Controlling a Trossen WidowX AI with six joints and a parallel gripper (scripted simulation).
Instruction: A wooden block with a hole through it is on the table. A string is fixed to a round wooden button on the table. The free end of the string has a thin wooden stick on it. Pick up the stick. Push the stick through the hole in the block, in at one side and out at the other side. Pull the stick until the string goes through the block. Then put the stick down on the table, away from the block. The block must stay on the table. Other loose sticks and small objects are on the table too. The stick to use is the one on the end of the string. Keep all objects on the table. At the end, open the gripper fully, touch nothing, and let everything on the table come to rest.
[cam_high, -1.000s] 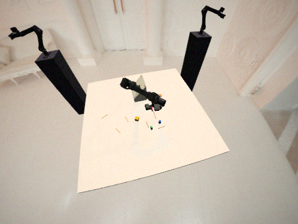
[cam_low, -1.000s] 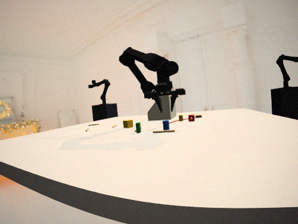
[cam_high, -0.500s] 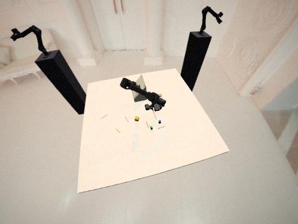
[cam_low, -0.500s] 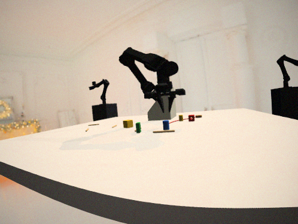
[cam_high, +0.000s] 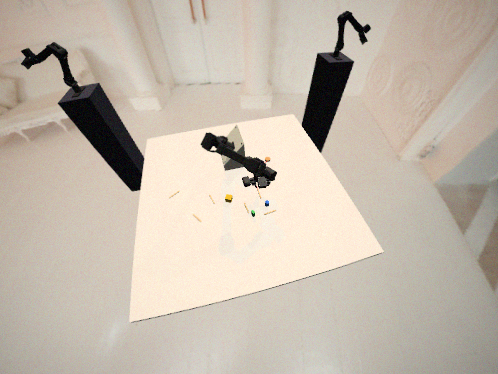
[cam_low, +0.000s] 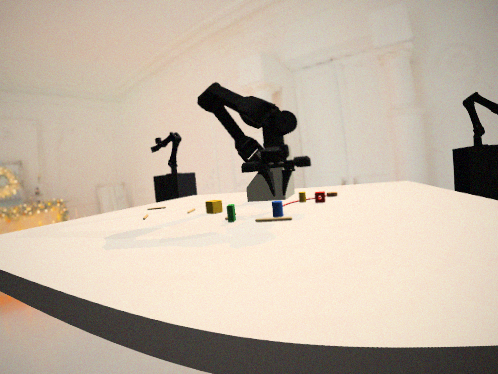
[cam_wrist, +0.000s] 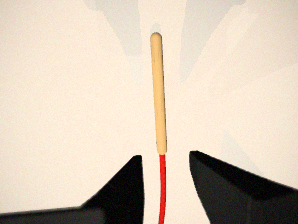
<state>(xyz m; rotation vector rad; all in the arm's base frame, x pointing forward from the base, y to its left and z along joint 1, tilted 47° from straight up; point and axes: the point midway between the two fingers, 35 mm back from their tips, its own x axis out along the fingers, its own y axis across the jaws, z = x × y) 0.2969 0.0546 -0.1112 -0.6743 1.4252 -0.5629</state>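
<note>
The thin wooden stick (cam_wrist: 159, 95) (cam_high: 258, 192) lies flat on the table, and the red string (cam_wrist: 162, 190) (cam_low: 300, 201) runs from its near end. My gripper (cam_wrist: 165, 161) (cam_high: 256, 184) (cam_low: 279, 192) hangs low over that end. Its fingers are narrowed, with the string in the gap between them; they touch neither string nor stick. The string leads back toward a small red block (cam_low: 320, 194) with a pale spot like a hole, and to the round button (cam_high: 267, 159) (cam_low: 331, 194). In the top view the arm hides the red block.
A yellow block (cam_high: 228, 198) (cam_low: 214, 206), a small olive block (cam_low: 302, 196), a green cylinder (cam_high: 253, 213) (cam_low: 231, 212) and a blue cylinder (cam_high: 267, 203) (cam_low: 277, 208) stand nearby. Loose sticks (cam_high: 270, 212) (cam_low: 273, 219), (cam_high: 246, 207), (cam_high: 197, 217) lie around. Two black pillars flank the table.
</note>
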